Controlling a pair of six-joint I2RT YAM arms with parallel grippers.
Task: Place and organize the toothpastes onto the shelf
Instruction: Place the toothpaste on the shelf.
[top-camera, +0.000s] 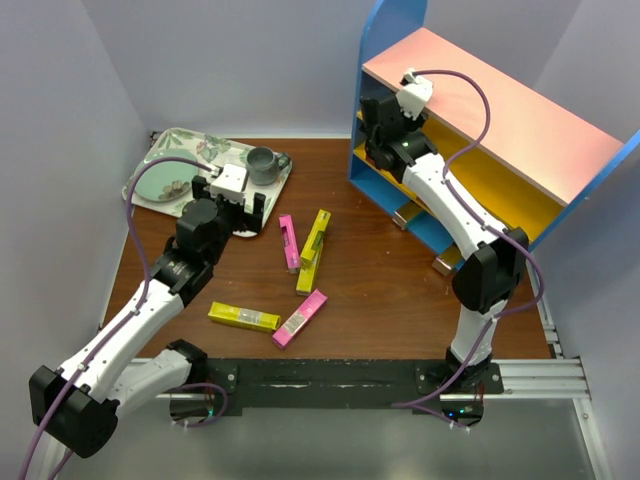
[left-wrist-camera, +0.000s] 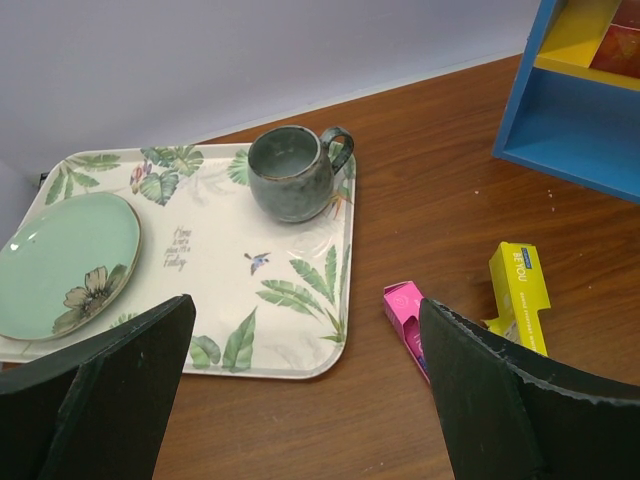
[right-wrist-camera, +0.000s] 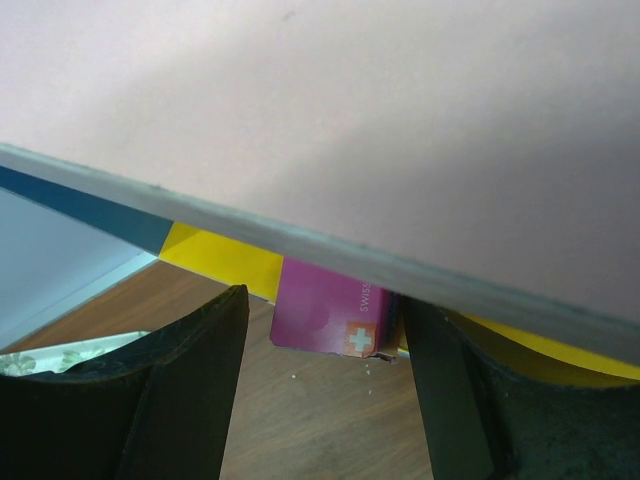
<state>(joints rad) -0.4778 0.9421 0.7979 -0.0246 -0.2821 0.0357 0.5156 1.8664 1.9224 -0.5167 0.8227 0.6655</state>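
Several toothpastes (top-camera: 288, 243) lie on the counter (top-camera: 380, 300) just right of the wide-open, empty left tool (left-wrist-camera: 305, 310), which we judge nearest.

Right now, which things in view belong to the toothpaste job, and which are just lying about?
Job: shelf; purple carton at it; on the table, far pink carton, far yellow carton, near yellow carton, near pink carton.
Lying about: floral tray, mug, green plate.
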